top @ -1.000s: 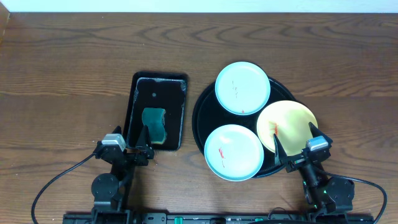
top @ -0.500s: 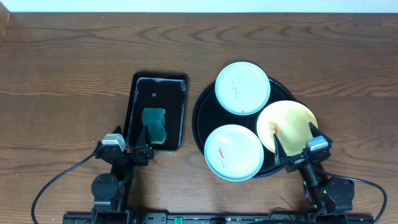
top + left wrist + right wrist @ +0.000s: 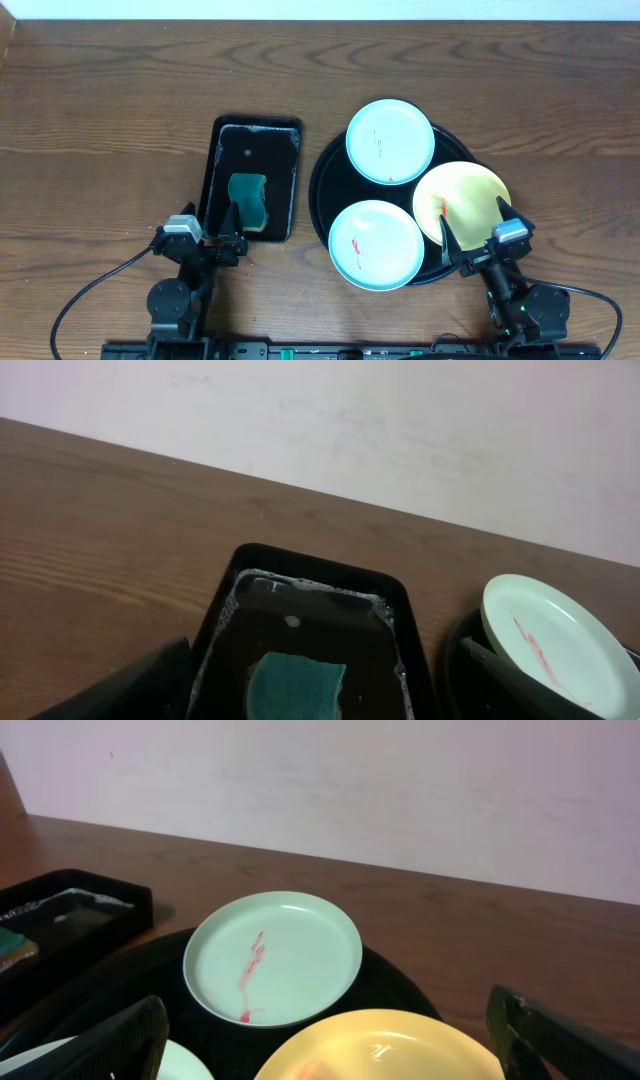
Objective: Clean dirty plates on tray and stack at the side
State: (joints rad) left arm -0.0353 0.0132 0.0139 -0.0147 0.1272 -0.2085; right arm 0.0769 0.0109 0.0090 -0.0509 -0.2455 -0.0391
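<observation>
While the left gripper [image 3: 210, 216] and right gripper [image 3: 474, 225] both gape wide and empty, the yellow plate [image 3: 462, 195] just ahead of the right, riding the tray [image 3: 322, 180] rim, may tip if nudged

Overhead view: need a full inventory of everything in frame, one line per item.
blue-white plates: 2, pale blue-white with red smears, on the round tray, one at its far side, one at its near side
yellow plate: 1, pale yellow with a red smear, right side of the round tray
round tray: 1, glossy black, right of centre
rectangular tray: 1, black, left of the round tray
sponge: 1, teal-green, in the rectangular tray, near end
table: 1, brown wood, under everything
left tool: 1, black, open, at the rectangular tray's near end
right tool: 1, black, open, at the yellow plate's near edge
</observation>
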